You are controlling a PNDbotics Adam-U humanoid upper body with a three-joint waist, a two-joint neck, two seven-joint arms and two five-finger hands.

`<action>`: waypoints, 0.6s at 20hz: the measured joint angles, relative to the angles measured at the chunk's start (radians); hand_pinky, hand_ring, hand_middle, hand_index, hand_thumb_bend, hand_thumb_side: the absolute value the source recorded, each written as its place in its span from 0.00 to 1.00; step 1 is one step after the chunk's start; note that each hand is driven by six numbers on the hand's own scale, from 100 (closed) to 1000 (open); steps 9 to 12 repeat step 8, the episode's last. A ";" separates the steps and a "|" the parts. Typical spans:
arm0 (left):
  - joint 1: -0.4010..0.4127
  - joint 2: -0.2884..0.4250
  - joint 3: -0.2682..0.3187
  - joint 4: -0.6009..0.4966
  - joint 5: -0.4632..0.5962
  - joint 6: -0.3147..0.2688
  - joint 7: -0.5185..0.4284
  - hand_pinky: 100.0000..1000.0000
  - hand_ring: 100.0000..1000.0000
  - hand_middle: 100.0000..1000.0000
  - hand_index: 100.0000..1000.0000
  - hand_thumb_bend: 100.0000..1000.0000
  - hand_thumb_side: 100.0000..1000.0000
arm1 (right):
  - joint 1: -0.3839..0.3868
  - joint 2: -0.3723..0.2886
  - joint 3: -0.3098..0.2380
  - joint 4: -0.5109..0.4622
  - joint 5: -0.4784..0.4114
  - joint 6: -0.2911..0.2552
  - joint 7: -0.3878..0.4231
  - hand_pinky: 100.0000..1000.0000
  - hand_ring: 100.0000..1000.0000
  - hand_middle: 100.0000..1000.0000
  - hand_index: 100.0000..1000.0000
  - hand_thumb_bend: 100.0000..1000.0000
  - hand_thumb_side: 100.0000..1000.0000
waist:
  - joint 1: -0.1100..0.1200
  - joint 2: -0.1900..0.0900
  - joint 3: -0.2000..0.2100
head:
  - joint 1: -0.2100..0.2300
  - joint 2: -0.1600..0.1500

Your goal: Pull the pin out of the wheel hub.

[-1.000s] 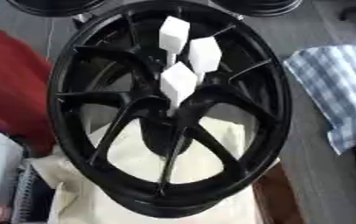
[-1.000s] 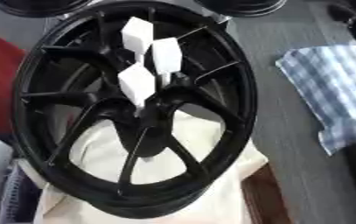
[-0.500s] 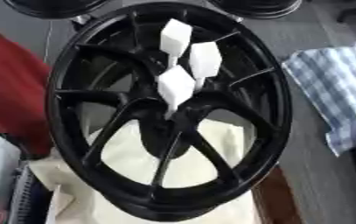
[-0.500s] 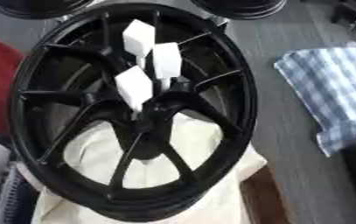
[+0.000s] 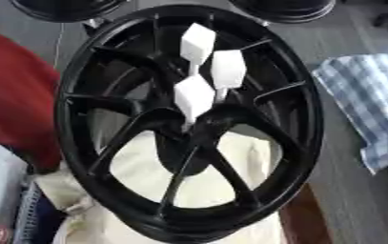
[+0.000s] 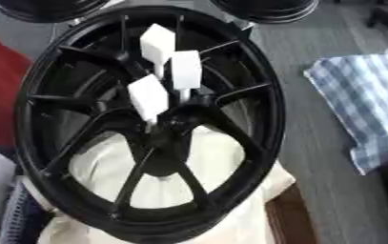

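While no robot hand shows in either view, so that neither spread of fingers nor anything held can be told, fills most of both views: a black wheel hub [image 5: 188, 124], tilted, its spokes fanning out from a dark centre. Stuck into that centre, standing up toward the camera: three white pins, each a thin stem topped by a blocky white head. Highest and farthest back, the upper pin [image 5: 198, 44]; just to its right and a little lower, the right pin [image 5: 228, 69]; nearest and lowest, the front pin [image 5: 193, 96], its stem running down into the hub's middle. Heads close together, the front one overlapping the stem of the upper pin; whether the heads touch cannot be told. Under the lower half of the wheel hub, seen through the spokes and spilling past the rim: a cream cloth [image 6: 218, 157]. Left of the rim, a red cloth [image 5: 9, 100]. Right, well apart from the rim, a blue checked cloth [image 6: 363, 105] on the grey surface [image 6: 313, 47]. At the top edge, parts of two more black wheels [image 5: 284, 8].
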 measured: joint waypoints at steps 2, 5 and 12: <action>-0.043 -0.034 0.014 -0.049 0.030 -0.028 0.031 0.70 0.54 0.59 0.71 0.00 0.56 | 0.000 0.000 0.000 0.000 0.000 -0.001 0.000 0.99 1.00 0.84 0.86 0.00 0.55 | -0.001 0.000 0.002 | 0.006 0.003; -0.085 -0.101 0.004 -0.126 0.079 -0.074 0.079 0.70 0.55 0.59 0.72 0.00 0.51 | -0.004 0.000 0.002 0.000 0.002 -0.002 0.002 0.99 1.00 0.85 0.86 0.00 0.55 | -0.004 0.001 0.002 | 0.013 0.003; -0.088 -0.176 -0.030 -0.203 0.128 -0.122 0.127 0.70 0.54 0.58 0.73 0.00 0.52 | -0.016 0.000 0.011 0.000 0.009 -0.003 0.009 0.99 1.00 0.85 0.86 0.00 0.55 | -0.009 0.004 -0.001 | 0.022 0.003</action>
